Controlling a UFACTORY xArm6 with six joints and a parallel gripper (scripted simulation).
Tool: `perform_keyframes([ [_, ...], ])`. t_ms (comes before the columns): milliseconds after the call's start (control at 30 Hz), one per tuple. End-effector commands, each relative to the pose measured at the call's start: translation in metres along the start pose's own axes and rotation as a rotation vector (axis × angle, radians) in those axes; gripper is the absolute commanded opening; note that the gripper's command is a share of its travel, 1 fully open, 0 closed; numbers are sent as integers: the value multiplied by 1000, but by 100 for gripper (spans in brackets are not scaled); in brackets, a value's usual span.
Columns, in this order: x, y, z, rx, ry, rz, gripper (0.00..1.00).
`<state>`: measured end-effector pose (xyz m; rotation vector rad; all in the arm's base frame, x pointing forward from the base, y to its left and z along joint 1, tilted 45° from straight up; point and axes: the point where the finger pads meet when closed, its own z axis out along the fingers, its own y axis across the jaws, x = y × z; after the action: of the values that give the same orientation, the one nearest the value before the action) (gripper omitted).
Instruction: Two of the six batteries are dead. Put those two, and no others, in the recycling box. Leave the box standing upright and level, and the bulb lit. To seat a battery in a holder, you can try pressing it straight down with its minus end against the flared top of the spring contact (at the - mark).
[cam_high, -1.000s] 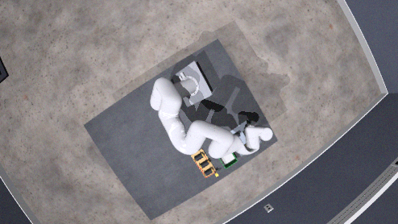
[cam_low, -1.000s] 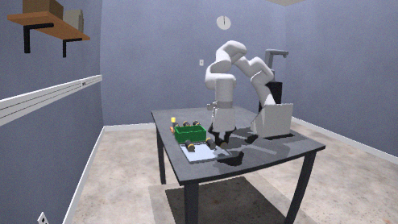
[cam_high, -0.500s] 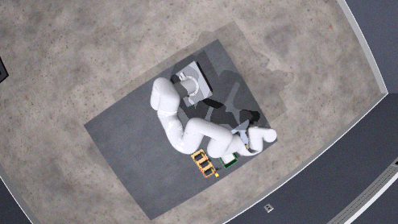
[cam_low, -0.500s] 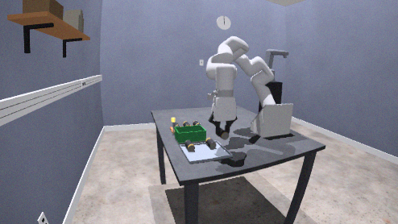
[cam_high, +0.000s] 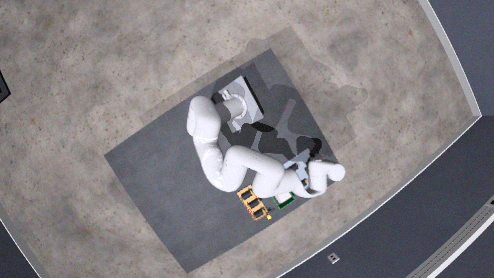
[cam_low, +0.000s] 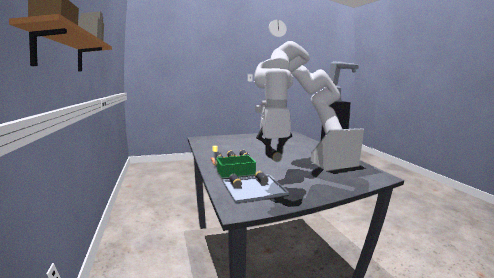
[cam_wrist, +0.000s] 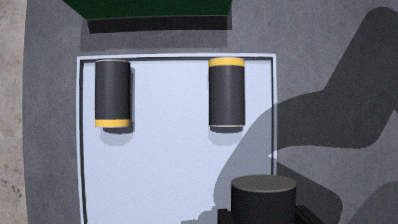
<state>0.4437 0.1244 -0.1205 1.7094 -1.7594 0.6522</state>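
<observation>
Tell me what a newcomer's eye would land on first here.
First, the big white robot arm, arching above the dark table, a dark battery gripped in its fingers. Next, the bright green box beside a pale tray, where two black batteries with yellow bands lie. Then the orange battery holder, just beside the box in the top view.
</observation>
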Motion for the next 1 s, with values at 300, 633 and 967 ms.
perform_keyframes([
  [300,133,-30,-3,5,-5,3,28],
  [633,215,-48,-3,5,-5,3,28],
  [967,217,-48,-3,5,-5,3,28],
])
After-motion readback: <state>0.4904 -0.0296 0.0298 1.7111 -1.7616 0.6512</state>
